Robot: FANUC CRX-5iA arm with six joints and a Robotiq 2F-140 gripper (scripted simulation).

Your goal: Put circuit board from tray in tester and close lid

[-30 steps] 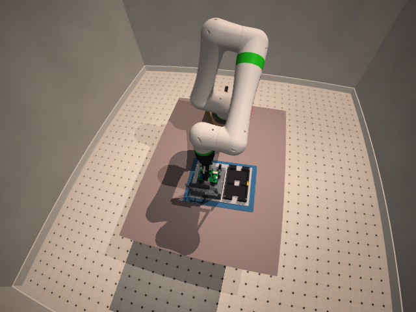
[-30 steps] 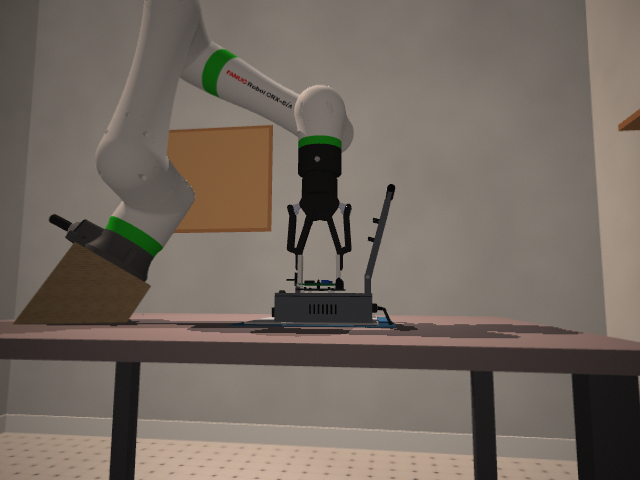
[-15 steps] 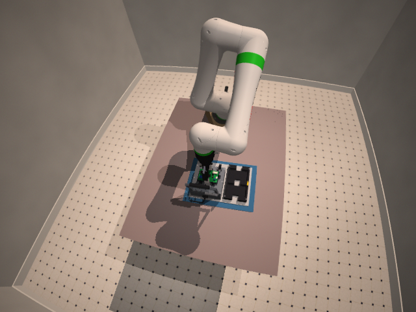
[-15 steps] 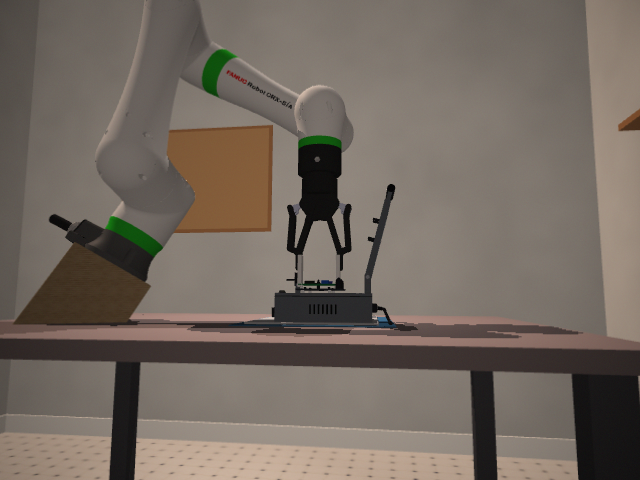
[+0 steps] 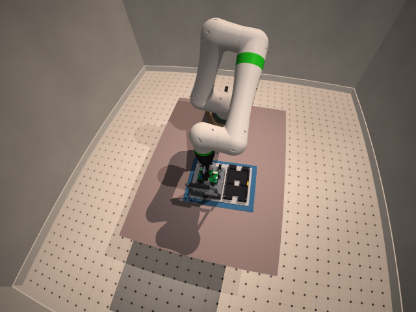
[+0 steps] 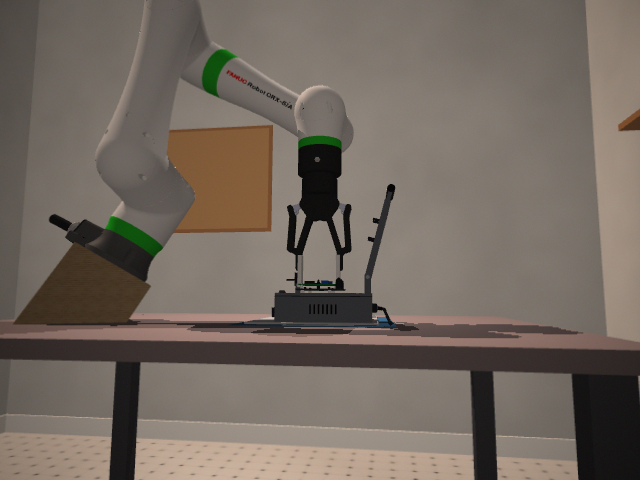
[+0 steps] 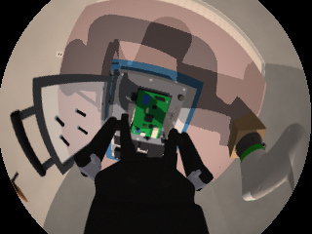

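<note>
The green circuit board (image 5: 214,176) (image 6: 310,284) (image 7: 152,109) is level and face up, low over the pin plate of the grey tester (image 6: 297,307) (image 7: 163,84). A narrow gap seems to show under it in the exterior view. My gripper (image 5: 205,175) (image 6: 318,277) (image 7: 149,115) points straight down, shut on the board's two long edges. The white connector (image 7: 155,132) is at the end nearest the tray. The lid (image 5: 203,188) (image 6: 381,237) (image 7: 73,102) stands open, leaning back. The pins, their holes and post contact cannot be made out.
The black tray (image 5: 231,188) lies beside the tester, with no board visible in its pockets. A blue mat (image 5: 254,191) lies under both. The upright lid with its handle (image 6: 390,189) (image 7: 24,141) stands close to the gripper on the hinge side. A cable (image 6: 385,311) leaves the tester's rear.
</note>
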